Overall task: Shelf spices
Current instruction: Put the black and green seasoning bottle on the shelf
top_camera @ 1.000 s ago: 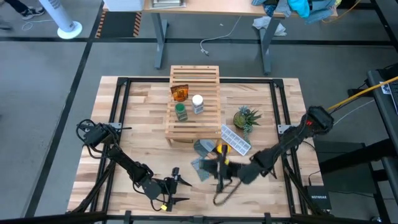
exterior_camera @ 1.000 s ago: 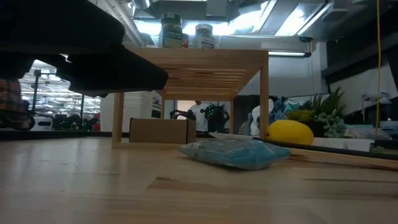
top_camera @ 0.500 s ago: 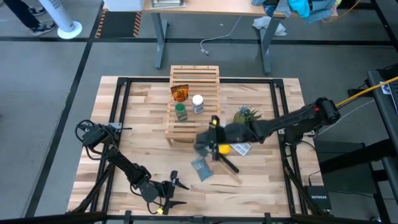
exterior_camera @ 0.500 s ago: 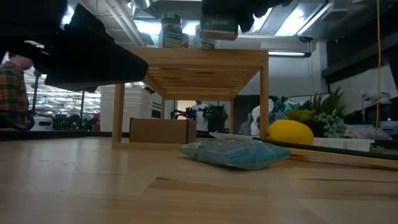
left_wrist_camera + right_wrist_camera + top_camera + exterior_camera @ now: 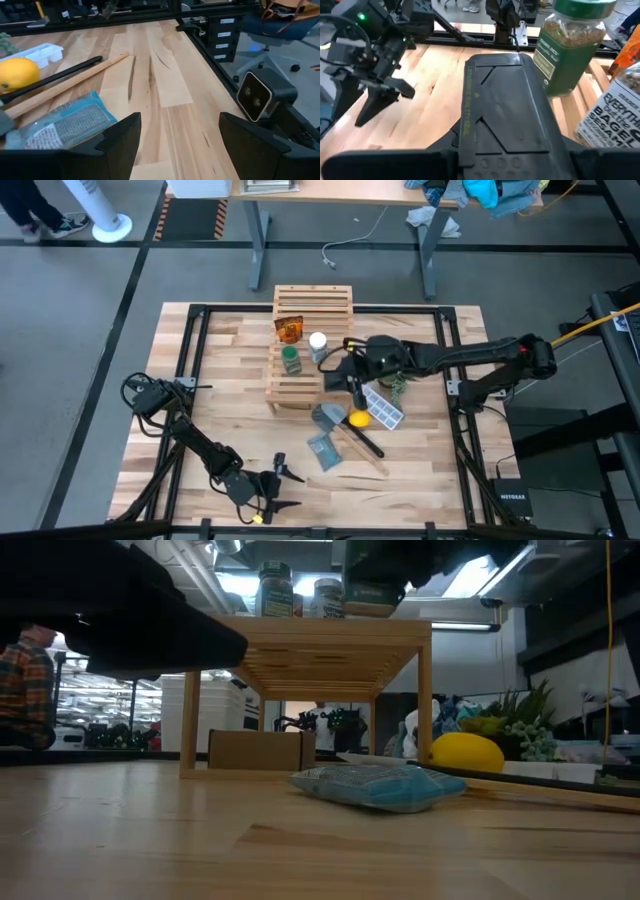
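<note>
The small black box is being held clamped in the right gripper just above the shelf, beside the green-lidded jar and white-capped bottle.

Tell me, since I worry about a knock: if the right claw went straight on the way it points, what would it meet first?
Probably the green-lidded jar on the shelf. The right claw, shut on the black box, points just to one side of it, with the white-capped bottle beside it. Depth is uncertain.
</note>
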Available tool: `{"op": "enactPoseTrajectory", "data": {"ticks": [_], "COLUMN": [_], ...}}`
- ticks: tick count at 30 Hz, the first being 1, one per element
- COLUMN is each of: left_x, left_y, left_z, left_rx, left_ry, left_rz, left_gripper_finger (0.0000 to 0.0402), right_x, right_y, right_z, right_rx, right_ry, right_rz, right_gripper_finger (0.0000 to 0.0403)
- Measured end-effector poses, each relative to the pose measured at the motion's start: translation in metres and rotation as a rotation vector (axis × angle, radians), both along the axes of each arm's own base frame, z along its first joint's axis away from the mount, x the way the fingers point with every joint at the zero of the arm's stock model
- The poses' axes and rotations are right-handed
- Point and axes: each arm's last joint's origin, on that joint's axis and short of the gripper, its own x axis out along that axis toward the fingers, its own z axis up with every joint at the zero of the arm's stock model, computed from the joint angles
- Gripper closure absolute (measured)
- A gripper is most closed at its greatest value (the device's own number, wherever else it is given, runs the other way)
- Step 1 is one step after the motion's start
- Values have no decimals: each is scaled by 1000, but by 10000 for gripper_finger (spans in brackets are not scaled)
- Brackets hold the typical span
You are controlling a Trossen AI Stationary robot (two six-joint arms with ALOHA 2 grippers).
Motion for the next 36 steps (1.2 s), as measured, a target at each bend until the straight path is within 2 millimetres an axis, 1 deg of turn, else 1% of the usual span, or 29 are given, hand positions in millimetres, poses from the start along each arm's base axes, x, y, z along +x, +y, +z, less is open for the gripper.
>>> {"op": "enactPoseTrajectory", "data": {"ticks": [7,11,17,24,28,33,34,36], "left_x": [1,2,3,4,4,4,4,4], "left_y": [2,2,4,4,4,4,4,4], "left_z": [0,1,1,3,3,3,3,3], "left_rx": [2,4,-5,-25,-23,-24,-24,-25], "left_ry": [-8,-15,-18,-36,-38,-38,-38,-38], "left_rz": [25,48,69,69,68,69,69,69], "left_gripper_finger": [141,141,141,141,141,141,141,141], "right_x": [-3,-4,-4,-5,-7,-8,-8,-7], "right_y": [-20,-25,-24,-24,-24,-24,-24,-25], "right_z": [-2,-3,-4,-6,-14,-18,-18,-17], "right_rx": [-3,-22,-76,-94,-93,-97,-98,-100], "right_ry": [12,21,12,25,47,46,42,32], "right_rz": [39,44,74,87,83,68,63,44], "right_gripper_finger": [299,299,299,299,299,299,297,271]}}
